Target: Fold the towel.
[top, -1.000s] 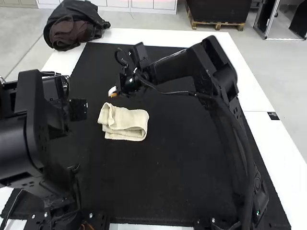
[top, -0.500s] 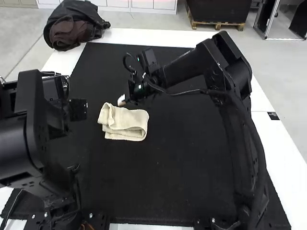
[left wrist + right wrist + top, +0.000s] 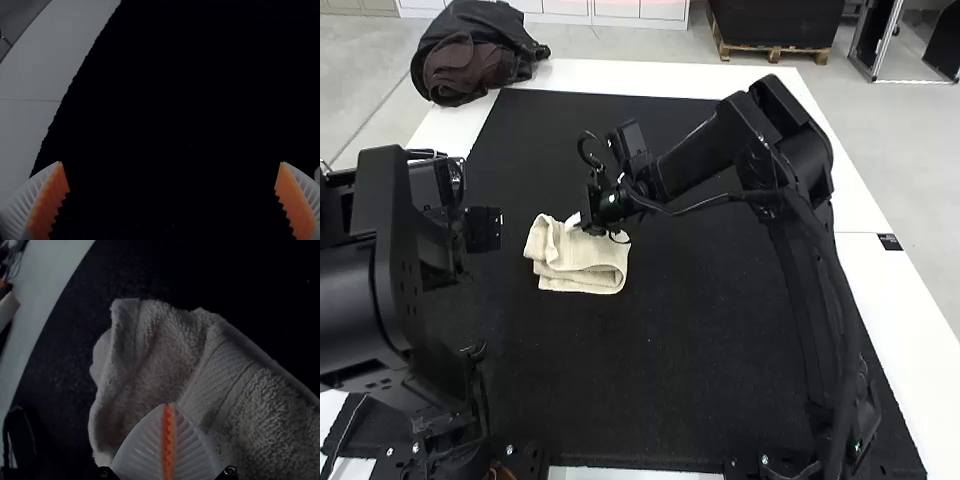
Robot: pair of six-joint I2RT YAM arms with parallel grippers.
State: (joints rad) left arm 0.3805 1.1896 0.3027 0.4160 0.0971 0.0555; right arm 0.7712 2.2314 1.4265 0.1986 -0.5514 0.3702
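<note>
The cream terry towel (image 3: pixel 582 262) lies on the black mat (image 3: pixel 670 360) covering the white-edged surface (image 3: pixel 895 310), nearer its left edge than its right. It is folded into a compact, layered bundle, its long axis running roughly left to right, with a rumpled flap at the left end and a rounded fold at the right.

What matters is the bundle's far long side. The right arm's white-ribbed, orange-padded hand (image 3: pixel 170 404) is there, reaching in from the right, so most of the towel lies between it and the near edge of the surface. Its fingers are brought together, pads meeting, with the tips over the cloth in the wrist view; whether they press on it or pinch a layer, one cannot tell.

The left arm's matching hand (image 3: pixel 171 164) is spread wide with bare mat between its fingers, and its black arm (image 3: pixel 380 260) stands apart on the towel's left. The right hand is clearly the nearer. The folding looks nearly done, and the next move probably calls for a light tidying or flattening from that far side; dragging sideways along the long axis could pull the loose flap open.
</note>
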